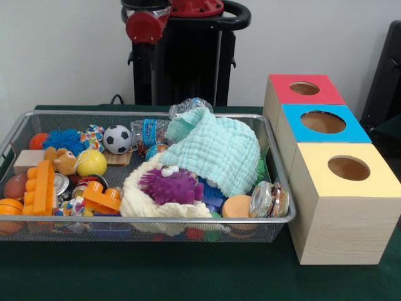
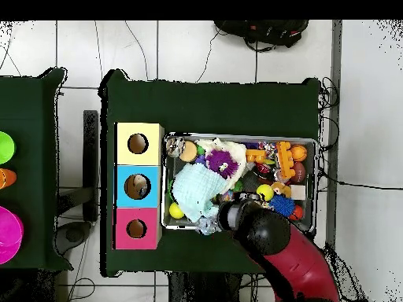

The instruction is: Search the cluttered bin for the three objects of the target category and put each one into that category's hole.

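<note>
The wire mesh bin [image 1: 150,220] stands on the green table, full of toys and cloths; it also shows in the overhead view [image 2: 316,185]. In it are a mint cloth [image 1: 216,150], a purple spiky toy [image 1: 170,185] on a cream cloth [image 1: 135,200], a soccer ball [image 1: 117,138], a yellow ball [image 1: 91,162], orange bricks [image 1: 39,188], a plastic bottle [image 1: 148,132] and a glass jar [image 1: 269,199]. My arm's black end [image 2: 238,215] hangs over the bin's edge on the robot's side. The gripper itself is hard to make out.
Three wooden boxes stand in a row beside the bin, each with a round hole: red top [image 1: 305,88], blue top [image 1: 322,122], yellow top [image 1: 348,168]. The robot's pedestal [image 1: 182,63] stands behind the bin. A second table [image 2: 24,173] holds coloured bowls.
</note>
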You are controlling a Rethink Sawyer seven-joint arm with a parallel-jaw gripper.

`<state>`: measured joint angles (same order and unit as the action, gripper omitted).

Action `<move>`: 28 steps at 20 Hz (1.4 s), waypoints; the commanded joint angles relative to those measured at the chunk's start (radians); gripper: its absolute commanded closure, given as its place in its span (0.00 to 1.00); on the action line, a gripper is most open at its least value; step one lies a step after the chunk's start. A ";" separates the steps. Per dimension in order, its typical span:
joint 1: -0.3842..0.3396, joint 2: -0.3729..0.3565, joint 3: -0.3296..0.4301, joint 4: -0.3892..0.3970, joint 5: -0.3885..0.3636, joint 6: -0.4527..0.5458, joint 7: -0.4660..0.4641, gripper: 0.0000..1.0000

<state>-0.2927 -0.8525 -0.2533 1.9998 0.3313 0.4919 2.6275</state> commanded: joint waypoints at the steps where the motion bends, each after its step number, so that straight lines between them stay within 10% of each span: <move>1: -0.035 0.049 0.129 0.163 0.002 -0.104 0.030 0.00; 28: -0.021 -0.013 0.214 0.313 0.027 -0.204 0.067 0.00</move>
<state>-0.3025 -0.8526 -0.1784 2.2252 0.3321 0.4156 2.6275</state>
